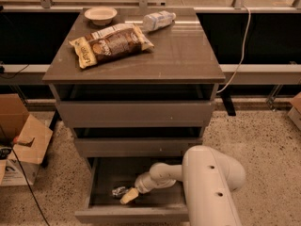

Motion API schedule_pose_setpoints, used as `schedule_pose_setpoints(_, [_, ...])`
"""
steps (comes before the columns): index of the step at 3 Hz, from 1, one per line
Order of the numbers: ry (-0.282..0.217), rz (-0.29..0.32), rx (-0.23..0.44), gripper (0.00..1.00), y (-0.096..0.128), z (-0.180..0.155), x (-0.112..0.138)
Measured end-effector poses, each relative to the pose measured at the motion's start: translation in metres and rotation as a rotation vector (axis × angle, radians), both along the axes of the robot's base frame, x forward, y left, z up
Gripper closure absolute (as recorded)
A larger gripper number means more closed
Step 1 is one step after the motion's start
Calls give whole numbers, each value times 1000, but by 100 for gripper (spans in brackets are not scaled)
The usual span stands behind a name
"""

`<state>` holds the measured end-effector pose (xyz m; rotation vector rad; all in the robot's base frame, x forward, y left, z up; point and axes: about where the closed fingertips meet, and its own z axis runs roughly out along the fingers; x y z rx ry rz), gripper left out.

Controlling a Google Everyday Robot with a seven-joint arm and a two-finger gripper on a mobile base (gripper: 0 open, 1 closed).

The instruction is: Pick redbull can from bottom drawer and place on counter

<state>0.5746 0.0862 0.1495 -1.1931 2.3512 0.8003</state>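
Jaws inside open bottom drawer (pixel 131 214), beside redbull can (pixel 118 191), near front edge

The counter (pixel 188 55) is seen loaded with a snack bag (pixel 110 44) laid at front left, a pale bowl (pixel 100 15) at back left and a clear bottle (pixel 157 20) tipped on its side behind, while the gripper (pixel 129 197) is held down inside the bottom drawer (pixel 131 214).
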Motion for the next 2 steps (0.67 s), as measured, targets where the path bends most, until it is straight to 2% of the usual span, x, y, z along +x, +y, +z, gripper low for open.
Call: schedule_pose_setpoints(2, [44,-9,-9,55,2,-14,-12])
